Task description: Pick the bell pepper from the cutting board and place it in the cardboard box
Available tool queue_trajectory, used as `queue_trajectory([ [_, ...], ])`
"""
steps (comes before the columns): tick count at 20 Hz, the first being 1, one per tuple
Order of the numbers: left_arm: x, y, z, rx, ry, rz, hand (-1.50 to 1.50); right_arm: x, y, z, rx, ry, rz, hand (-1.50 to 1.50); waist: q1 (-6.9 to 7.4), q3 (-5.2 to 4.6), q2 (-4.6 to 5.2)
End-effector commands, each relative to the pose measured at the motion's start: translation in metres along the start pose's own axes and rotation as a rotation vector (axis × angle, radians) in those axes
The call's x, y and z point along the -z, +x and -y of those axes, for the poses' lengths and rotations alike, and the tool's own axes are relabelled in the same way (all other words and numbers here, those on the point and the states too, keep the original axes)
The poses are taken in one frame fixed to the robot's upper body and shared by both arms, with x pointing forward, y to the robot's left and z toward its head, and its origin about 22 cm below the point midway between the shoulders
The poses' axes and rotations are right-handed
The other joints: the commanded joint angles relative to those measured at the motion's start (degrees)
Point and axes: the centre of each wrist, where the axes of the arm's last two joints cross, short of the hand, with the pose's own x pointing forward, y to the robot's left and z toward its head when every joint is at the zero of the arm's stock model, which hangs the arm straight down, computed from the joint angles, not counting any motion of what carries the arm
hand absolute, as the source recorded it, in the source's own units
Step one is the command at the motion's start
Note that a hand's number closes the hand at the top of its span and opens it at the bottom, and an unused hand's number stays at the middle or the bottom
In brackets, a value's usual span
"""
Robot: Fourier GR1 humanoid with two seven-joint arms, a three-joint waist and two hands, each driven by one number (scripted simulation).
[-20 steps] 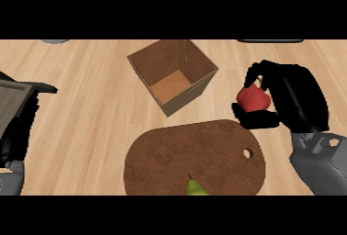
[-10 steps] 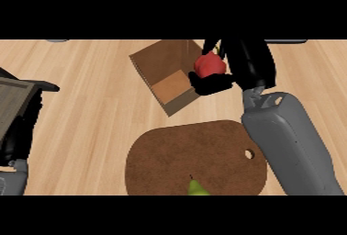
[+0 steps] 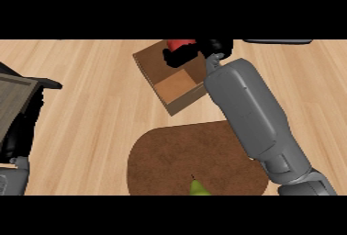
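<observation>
A red bell pepper [image 3: 179, 43] shows at the top of the head view, over the far part of the open cardboard box [image 3: 177, 87]. My right hand [image 3: 193, 51] is curled round it, and the grey right forearm [image 3: 251, 114] stretches from the lower right across the box's right side. The brown round cutting board [image 3: 176, 156] lies below the box. My left hand [image 3: 20, 137] is at the far left edge, dark and mostly hidden; its fingers cannot be made out.
A small green item [image 3: 197, 188] pokes up at the board's lower edge. A dark-framed wooden object [image 3: 17, 92] sits at the left edge. A dark object [image 3: 278, 41] lies at the top right.
My right hand has carried the pepper up and to the left, from beside the box's right rim to over the box's far part. The forearm now covers the board's right side.
</observation>
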Motion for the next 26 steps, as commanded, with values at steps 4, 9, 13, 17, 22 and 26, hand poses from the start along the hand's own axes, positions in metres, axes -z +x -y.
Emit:
queue_trajectory([
  [4, 0.003, -0.004, -0.001, -0.008, -0.015, 0.027, 0.00, 0.019, -0.017, -0.042, -0.026, 0.007, -0.072, 1.50, 1.70, -0.04, 0.56],
  [9, 0.012, 0.022, -0.001, 0.008, -0.024, 0.041, 0.00, 0.024, -0.035, -0.050, -0.002, -0.011, -0.202, 1.50, 2.33, 0.02, 0.78],
  [13, 0.009, 0.013, -0.003, -0.003, -0.027, 0.057, 0.00, 0.029, -0.038, -0.049, 0.086, 0.026, -0.269, -1.50, 3.60, -0.01, 1.21],
  [17, 0.017, 0.019, 0.008, -0.014, -0.040, 0.066, 0.00, 0.029, -0.043, -0.054, 0.111, 0.021, -0.226, -1.50, 3.96, -0.02, 1.71],
  [22, 0.012, 0.015, 0.010, -0.003, -0.041, 0.047, 0.00, 0.031, -0.038, -0.048, 0.183, -0.094, -0.117, -1.50, 3.11, 0.03, 1.27],
  [26, 0.012, 0.015, 0.003, -0.012, -0.020, 0.026, 0.00, 0.032, -0.055, -0.040, 0.276, -0.225, -0.090, -1.50, 1.89, 0.09, 0.94],
])
